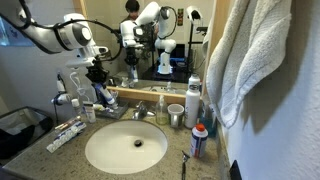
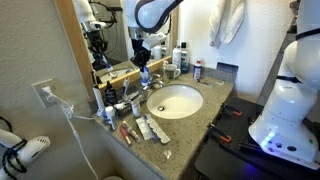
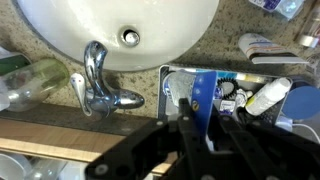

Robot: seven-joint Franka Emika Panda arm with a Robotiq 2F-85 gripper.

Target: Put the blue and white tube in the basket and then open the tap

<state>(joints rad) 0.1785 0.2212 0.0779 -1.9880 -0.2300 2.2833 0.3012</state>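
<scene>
In the wrist view my gripper (image 3: 205, 128) is shut on the blue and white tube (image 3: 203, 95), which sticks out between the fingers, blue part forward. It hangs over the dark basket (image 3: 164, 88), which holds a white bottle and other small items. The chrome tap (image 3: 95, 82) stands beside the basket, at the rim of the white sink. In both exterior views the gripper (image 1: 97, 82) (image 2: 143, 63) is at the back of the counter beside the tap (image 1: 140, 112) (image 2: 152, 86), close above the counter items.
A green bottle (image 3: 30, 82) lies on the far side of the tap. A blue bottle with a red cap (image 1: 199, 140), a white bottle (image 1: 193, 100) and a cup (image 1: 176, 115) stand by the sink. Long silvery blister packs lie on the counter. A towel (image 1: 255, 60) hangs nearby.
</scene>
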